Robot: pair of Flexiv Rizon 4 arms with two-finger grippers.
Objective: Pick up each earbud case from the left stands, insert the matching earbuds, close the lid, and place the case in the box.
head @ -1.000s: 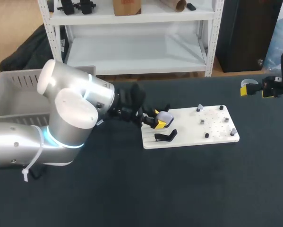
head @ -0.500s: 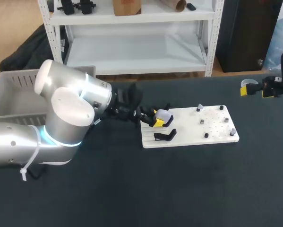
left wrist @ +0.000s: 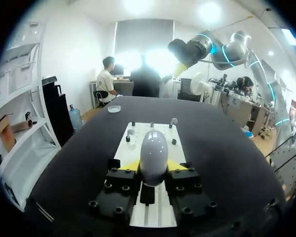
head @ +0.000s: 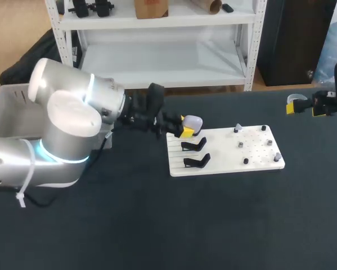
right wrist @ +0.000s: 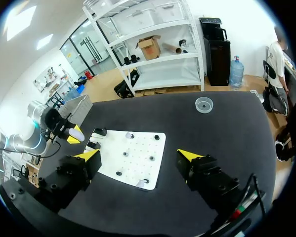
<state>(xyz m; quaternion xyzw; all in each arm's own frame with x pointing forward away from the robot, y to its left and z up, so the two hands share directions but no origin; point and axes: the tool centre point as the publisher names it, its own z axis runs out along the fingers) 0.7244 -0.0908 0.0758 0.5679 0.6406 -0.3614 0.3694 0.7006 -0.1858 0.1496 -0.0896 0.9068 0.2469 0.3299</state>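
While left pincer clamps case, right pincer well apart.

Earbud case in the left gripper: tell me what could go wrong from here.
The earbud case is rounded and the left gripper pinches only one end of it, so it might slip or twist. It hangs close to the black stands, so a low sideways move could clip them.
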